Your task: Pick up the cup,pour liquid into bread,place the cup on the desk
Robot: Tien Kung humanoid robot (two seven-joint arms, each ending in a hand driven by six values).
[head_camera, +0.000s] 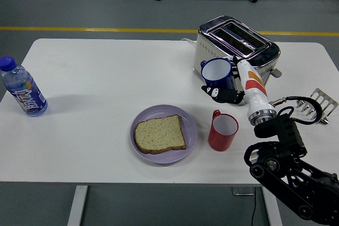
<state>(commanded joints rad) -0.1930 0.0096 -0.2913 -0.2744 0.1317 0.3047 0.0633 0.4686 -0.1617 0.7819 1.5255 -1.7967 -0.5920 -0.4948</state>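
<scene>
My right hand is shut on a blue cup with a white inside, held upright in the air in front of the toaster. The cup hangs above and to the right of the purple plate, which carries a slice of bread. A red mug stands on the table just right of the plate, below the held cup. My right arm comes in from the lower right. The left hand is out of sight.
A water bottle with a blue cap stands at the table's far left edge. A metal rack piece lies near the right edge. The white table is bare between bottle and plate.
</scene>
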